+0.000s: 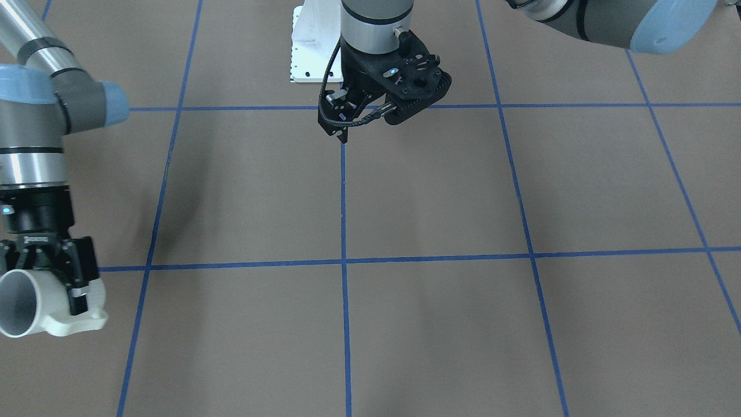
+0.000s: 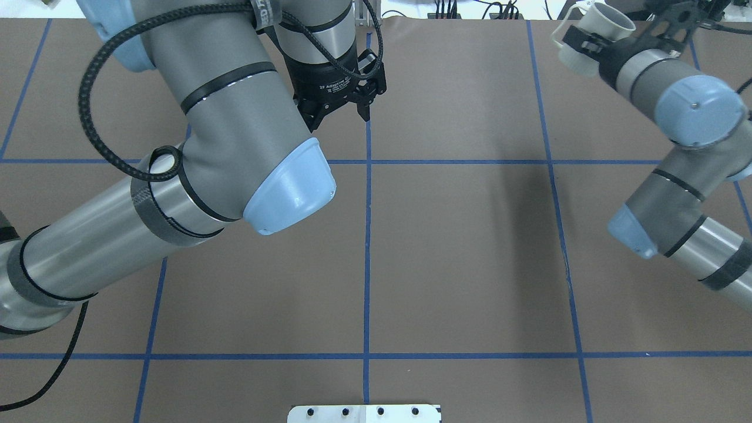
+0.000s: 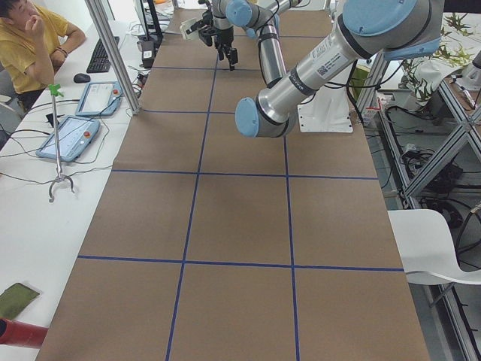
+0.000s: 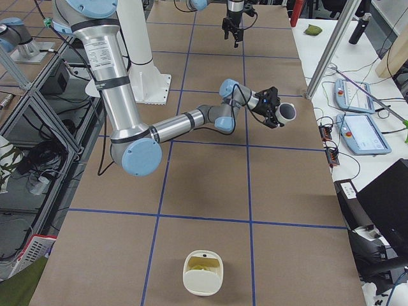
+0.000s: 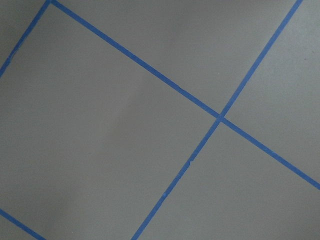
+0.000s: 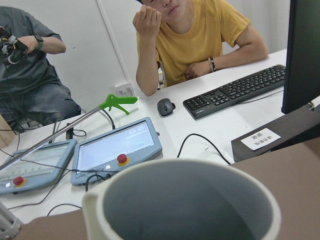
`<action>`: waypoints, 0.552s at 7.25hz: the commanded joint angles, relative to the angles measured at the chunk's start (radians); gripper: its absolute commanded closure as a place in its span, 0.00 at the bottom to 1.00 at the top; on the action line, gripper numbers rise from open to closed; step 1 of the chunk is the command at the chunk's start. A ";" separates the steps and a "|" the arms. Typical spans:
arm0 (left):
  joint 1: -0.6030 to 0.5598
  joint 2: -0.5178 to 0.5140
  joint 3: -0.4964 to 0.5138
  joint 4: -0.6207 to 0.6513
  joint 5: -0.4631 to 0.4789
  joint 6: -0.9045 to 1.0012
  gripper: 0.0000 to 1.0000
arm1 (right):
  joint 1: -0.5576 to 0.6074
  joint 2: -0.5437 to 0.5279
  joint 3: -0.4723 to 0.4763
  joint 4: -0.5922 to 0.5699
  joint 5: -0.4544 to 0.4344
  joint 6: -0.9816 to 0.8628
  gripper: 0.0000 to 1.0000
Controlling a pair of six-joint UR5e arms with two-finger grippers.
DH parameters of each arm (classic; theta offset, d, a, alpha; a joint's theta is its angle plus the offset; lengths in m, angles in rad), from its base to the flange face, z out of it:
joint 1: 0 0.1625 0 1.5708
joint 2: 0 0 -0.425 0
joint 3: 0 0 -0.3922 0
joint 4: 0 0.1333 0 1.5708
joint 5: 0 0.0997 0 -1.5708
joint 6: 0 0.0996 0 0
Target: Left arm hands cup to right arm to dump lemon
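Two right jaws tight on cup [image 1: 46,301]

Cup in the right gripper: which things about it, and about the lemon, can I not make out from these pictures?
- Bottom of the cup inside: cut off by the lower edge of the right wrist view, so a lemon there cannot be ruled out.
- Part of the cup's mouth in the front-facing view: cut off by the left edge.
- Yellowish content of the white container: too small in the exterior right view to name.

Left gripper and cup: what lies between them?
Only bare table with blue tape lines between left gripper and cup, as overhead view shows.
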 commanded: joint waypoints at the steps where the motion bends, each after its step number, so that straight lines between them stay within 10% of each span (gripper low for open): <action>1: 0.000 -0.004 0.038 -0.029 0.001 0.000 0.00 | -0.175 0.088 0.063 -0.186 -0.198 -0.043 1.00; 4: 0.000 -0.005 0.073 -0.123 0.001 0.000 0.00 | -0.315 0.136 0.054 -0.209 -0.330 -0.067 1.00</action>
